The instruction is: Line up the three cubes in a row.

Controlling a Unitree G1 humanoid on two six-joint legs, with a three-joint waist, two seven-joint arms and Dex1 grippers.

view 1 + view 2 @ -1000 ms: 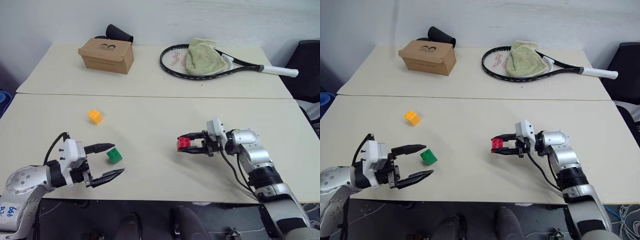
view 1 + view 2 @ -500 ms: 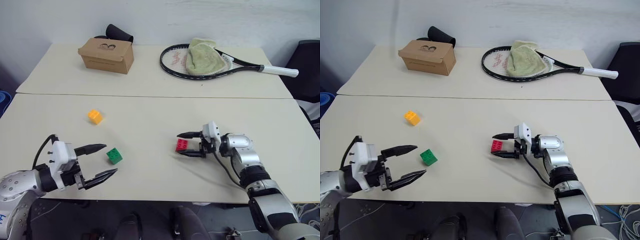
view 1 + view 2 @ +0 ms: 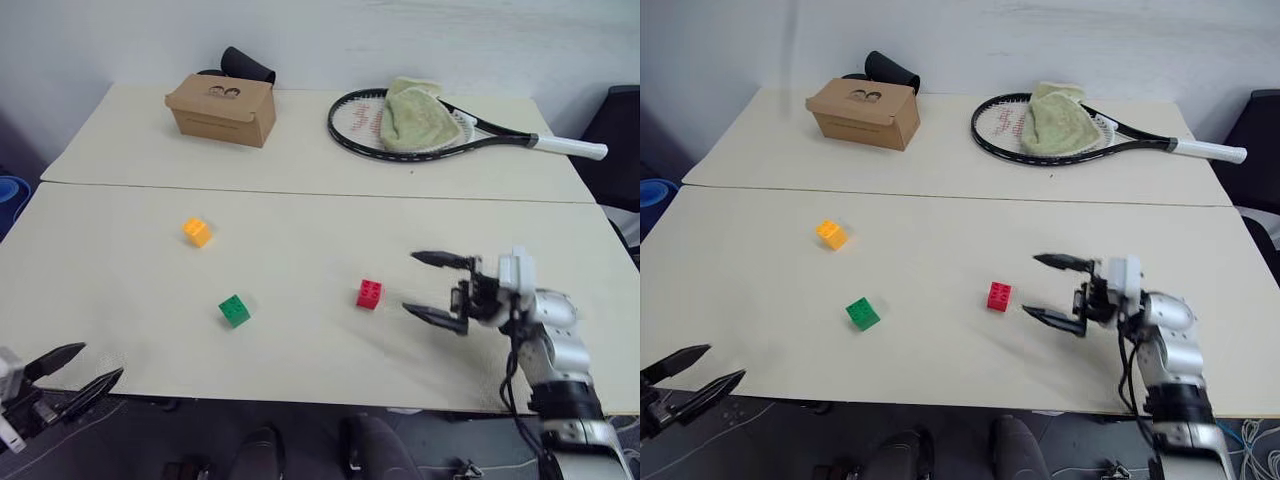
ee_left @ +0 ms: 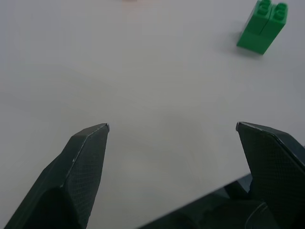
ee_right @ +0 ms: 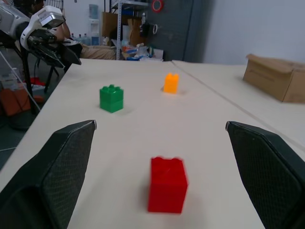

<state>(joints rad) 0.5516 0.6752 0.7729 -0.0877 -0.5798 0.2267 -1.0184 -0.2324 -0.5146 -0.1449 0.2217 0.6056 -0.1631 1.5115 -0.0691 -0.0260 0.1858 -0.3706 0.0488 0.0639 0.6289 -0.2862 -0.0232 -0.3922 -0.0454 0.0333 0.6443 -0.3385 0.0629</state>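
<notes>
We are seeing the right arm (image 3: 548,345) showing as a chain of rounded silver-grey metal segments joined by black ribbed collars. A white block is sitting at its wrist, and a thin black cable is looping down alongside the forearm. The right gripper (image 3: 437,289) is wearing two slim black fingers (image 3: 436,259) tapering to points; up close their inner faces are showing a fine woven, carbon-like texture. The left gripper (image 3: 70,370) is carrying the same black pointed fingers (image 4: 82,162), chamfered at the tips, and a white housing edge is peeking out behind them.
</notes>
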